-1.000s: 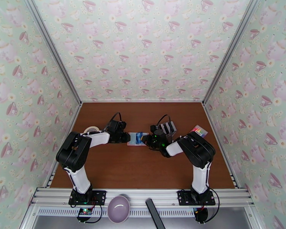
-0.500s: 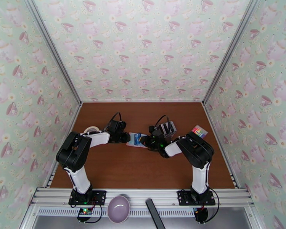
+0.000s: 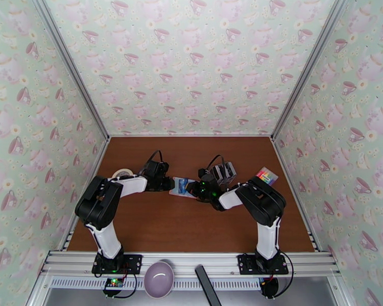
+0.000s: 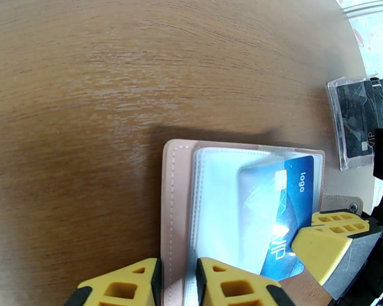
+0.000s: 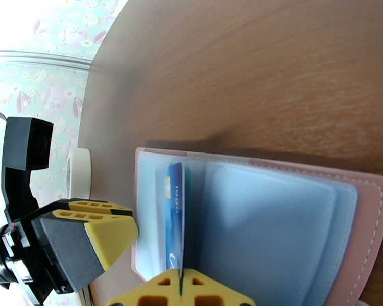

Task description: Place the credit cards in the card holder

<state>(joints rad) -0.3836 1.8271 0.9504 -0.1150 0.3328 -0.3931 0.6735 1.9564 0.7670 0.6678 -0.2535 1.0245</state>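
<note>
Bottom centre of the frame, the right fingers [image 5: 217, 292] pinch a blue credit card [image 5: 175, 215] edge-on inside the open card holder [image 5: 273, 225]; the left fingers [image 4: 232, 287] clamp its edge.

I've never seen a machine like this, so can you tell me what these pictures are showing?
It is a robot with two arms mounted on a metal rail in front of a brown table. One picture looks down from above; the other two come from cameras on the wrists, showing yellow fingers up close. On the table are an open pink card holder, a striped block of cards and a tape roll. The left gripper pinches the holder's edge. The right gripper is shut on a blue card, standing on edge among the clear pockets.
</note>
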